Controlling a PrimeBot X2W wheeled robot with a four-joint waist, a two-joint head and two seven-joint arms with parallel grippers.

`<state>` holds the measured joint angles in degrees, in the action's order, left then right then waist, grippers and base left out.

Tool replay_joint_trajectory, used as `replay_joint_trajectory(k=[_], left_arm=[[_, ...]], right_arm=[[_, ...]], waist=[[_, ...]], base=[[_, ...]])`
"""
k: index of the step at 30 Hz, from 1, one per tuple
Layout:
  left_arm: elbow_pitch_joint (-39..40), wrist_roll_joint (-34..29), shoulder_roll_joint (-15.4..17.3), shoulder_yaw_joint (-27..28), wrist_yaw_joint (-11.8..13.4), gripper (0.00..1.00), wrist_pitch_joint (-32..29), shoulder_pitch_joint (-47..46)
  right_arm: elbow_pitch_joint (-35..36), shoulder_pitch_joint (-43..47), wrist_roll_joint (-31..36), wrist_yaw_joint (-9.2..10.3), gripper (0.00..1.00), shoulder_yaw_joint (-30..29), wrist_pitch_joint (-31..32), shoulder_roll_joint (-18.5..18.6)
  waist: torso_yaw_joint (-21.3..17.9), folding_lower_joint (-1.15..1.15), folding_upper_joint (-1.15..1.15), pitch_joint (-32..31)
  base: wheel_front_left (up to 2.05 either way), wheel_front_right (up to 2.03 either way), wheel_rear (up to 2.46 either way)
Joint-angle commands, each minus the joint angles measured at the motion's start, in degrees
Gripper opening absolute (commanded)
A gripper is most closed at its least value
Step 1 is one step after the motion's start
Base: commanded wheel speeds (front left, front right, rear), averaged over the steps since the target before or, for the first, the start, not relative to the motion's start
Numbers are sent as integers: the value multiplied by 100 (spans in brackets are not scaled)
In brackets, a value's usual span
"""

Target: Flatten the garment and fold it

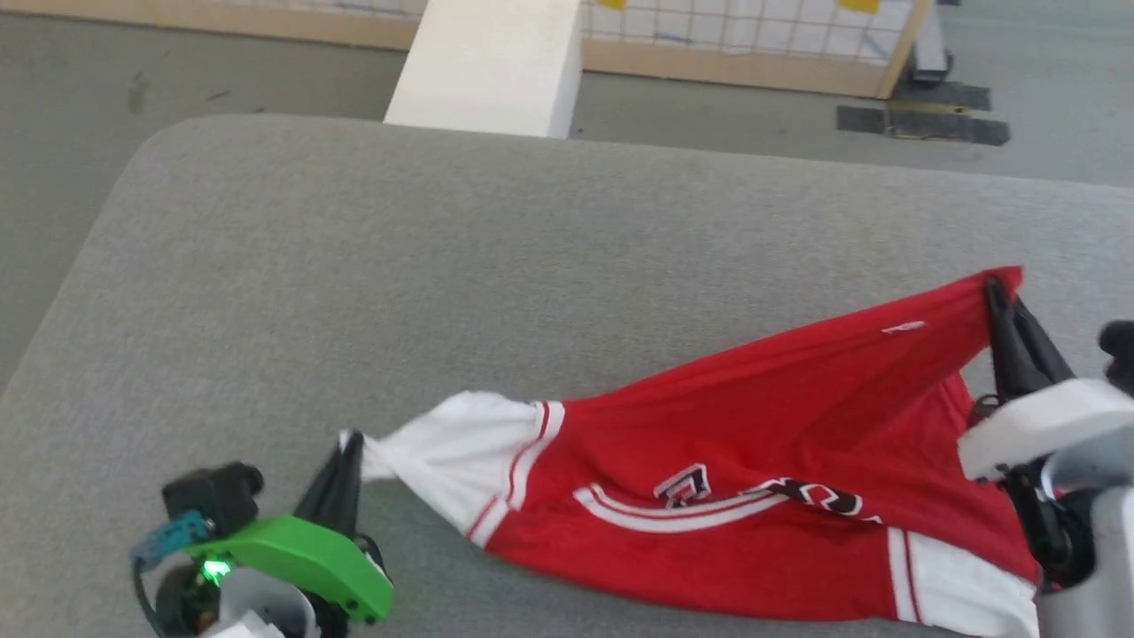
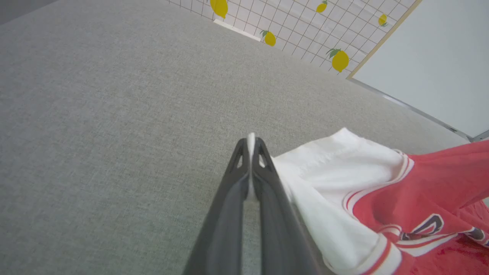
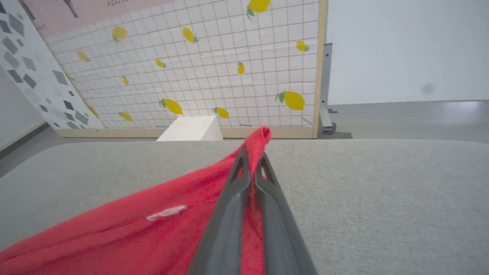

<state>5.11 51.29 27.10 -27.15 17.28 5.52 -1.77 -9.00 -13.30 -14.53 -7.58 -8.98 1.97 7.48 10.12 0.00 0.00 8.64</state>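
The garment (image 1: 726, 461) is a red jersey with white panels, striped trim and lettering, stretched across the grey padded table (image 1: 443, 266) between my two grippers. My left gripper (image 1: 353, 443) at the lower left is shut on a white corner of the garment (image 2: 344, 179); in the left wrist view white cloth is pinched at the tips of the left gripper (image 2: 251, 140). My right gripper (image 1: 997, 292) at the right is shut on a red corner, lifted off the table. The right wrist view has the red garment (image 3: 153, 221) coming out of the right gripper (image 3: 253, 156).
The table's far edge runs along the top, its rounded left corner at the upper left. Beyond it stand a white block (image 1: 487, 62) and a lemon-patterned tiled panel (image 3: 198, 65) on a grey floor (image 1: 71, 133). Bare table surface lies left of and behind the garment.
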Motion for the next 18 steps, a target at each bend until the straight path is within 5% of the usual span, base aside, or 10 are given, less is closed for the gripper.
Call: replay_joint_trajectory(k=[1, 8, 18], left_arm=[[80, -80, 88, 83, -24, 0, 80, -186], [588, -314, 404, 412, -150, 0, 118, -1104], [697, -154, 539, 742, -506, 0, -403, -3026]], right_arm=[[262, 134, 28, 9, 0, -84, 67, -34], [1785, 299, 255, 9, 0, -333, 915, 135], [2416, -1062, 263, 9, 0, 93, 2109, 1262]], waist=[[-313, 0, 0, -233], [-635, 0, 0, -330], [-937, 0, 0, -212]], base=[[0, 0, 0], [0, 0, 0], [0, 0, 0]])
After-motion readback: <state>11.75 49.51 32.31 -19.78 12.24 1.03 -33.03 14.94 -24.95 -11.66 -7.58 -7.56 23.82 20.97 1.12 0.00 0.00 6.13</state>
